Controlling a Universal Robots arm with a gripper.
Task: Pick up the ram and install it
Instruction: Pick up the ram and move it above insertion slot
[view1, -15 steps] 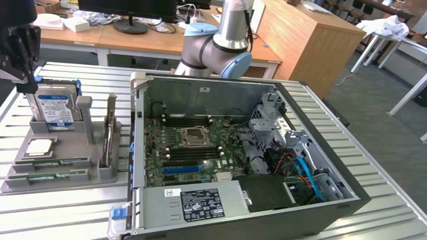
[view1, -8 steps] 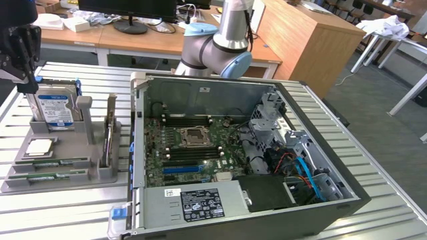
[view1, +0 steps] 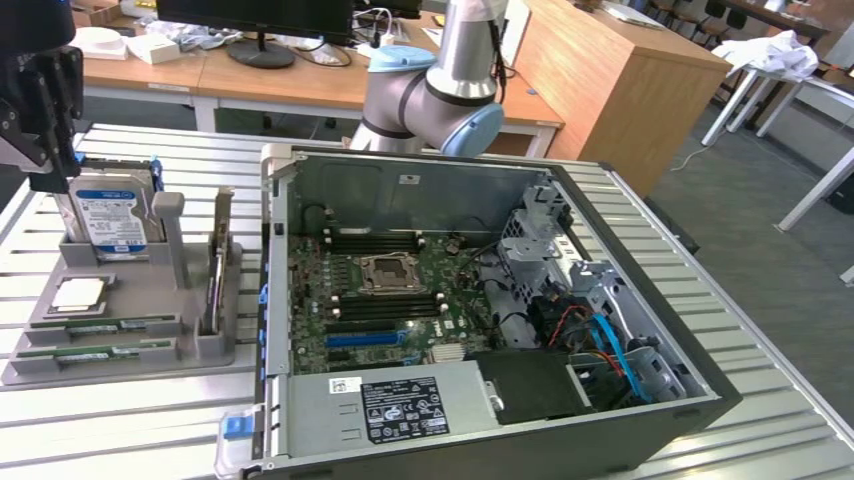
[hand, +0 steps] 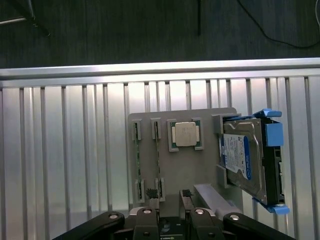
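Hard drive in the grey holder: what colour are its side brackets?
Blue. The brackets on the hard drive show best in the wrist view.

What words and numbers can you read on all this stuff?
No text here can be read.
Blue hard drive label: print too small to read.
Power supply label: too small to read.
White sticker on the case wall: too blurred to read.
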